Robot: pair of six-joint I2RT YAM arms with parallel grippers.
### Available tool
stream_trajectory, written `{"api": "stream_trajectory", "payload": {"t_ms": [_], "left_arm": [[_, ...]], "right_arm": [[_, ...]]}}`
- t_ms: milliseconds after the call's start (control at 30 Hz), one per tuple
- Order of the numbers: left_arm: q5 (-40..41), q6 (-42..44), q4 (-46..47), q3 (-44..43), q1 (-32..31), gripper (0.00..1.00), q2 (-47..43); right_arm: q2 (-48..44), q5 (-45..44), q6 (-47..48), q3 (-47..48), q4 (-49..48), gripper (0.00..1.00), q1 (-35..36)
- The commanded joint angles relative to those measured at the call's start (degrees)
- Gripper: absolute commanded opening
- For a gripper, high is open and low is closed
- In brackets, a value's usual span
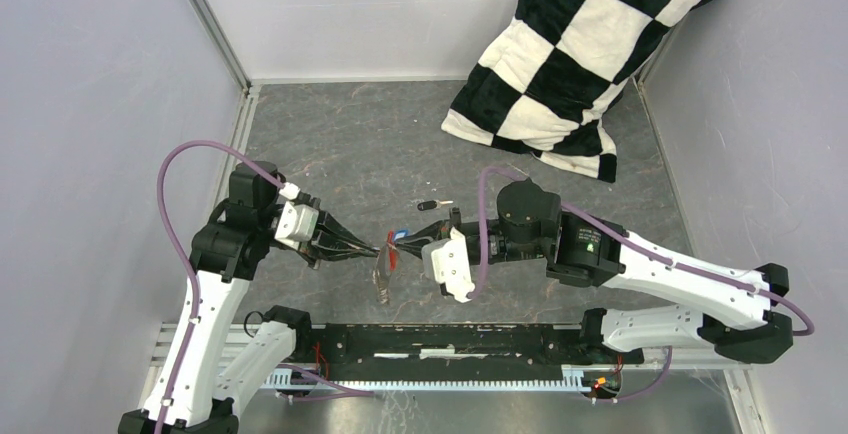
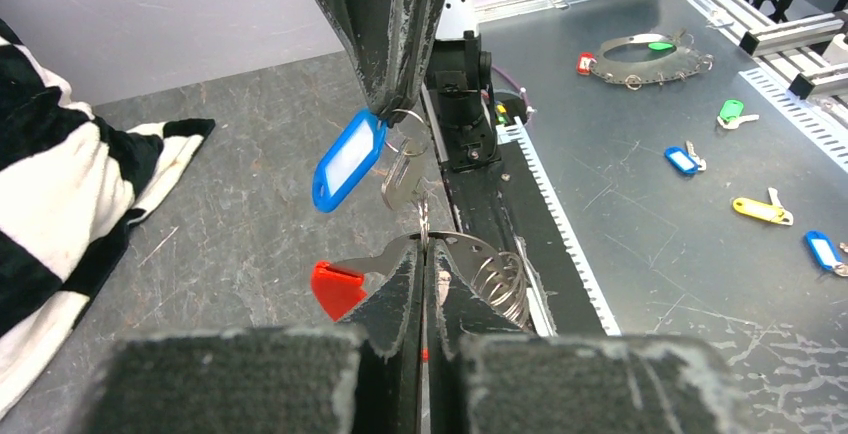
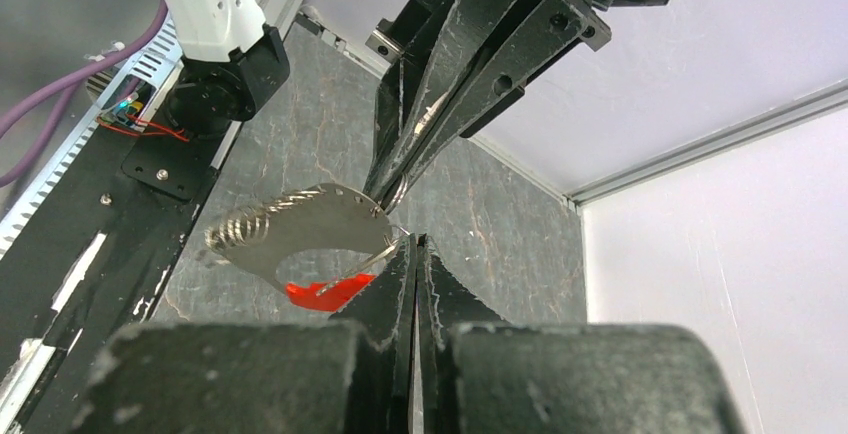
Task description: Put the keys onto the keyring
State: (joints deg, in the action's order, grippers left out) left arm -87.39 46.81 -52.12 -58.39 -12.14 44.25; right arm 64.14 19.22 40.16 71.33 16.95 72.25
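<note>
The keyring hangs from the left gripper, which is clenched on its loop, long axis near to far. The right gripper grasps the blue key. Farther, the black key lies on the table, blade pointing right.

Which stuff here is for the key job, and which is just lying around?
For the job:
thin grey metal keyring with red tag
silver key with blue plastic tag
small black-headed key

Just lying about:
black-and-white checked pillow
green key tag
yellow key tag
</note>
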Motion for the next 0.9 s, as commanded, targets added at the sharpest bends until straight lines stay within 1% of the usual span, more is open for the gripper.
{"api": "stream_trajectory", "payload": {"t_ms": [0, 533, 867], "left_arm": [[-5.60, -3.20, 1.14, -1.95, -0.25, 0.02, 0.17], [-4.87, -3.21, 1.23, -2.77, -0.25, 0.02, 0.31], [-4.22, -3.15, 1.14, -3.04, -0.25, 0.02, 0.57]], "right_arm": [[0.06, -0.50, 0.52, -0.15, -3.41, 0.00, 0.93], [1.62, -3.26, 2.90, 0.31, -2.38, 0.00, 2.34], [1.89, -3.50, 3.34, 0.22, -2.59, 0.00, 3.15]]}}
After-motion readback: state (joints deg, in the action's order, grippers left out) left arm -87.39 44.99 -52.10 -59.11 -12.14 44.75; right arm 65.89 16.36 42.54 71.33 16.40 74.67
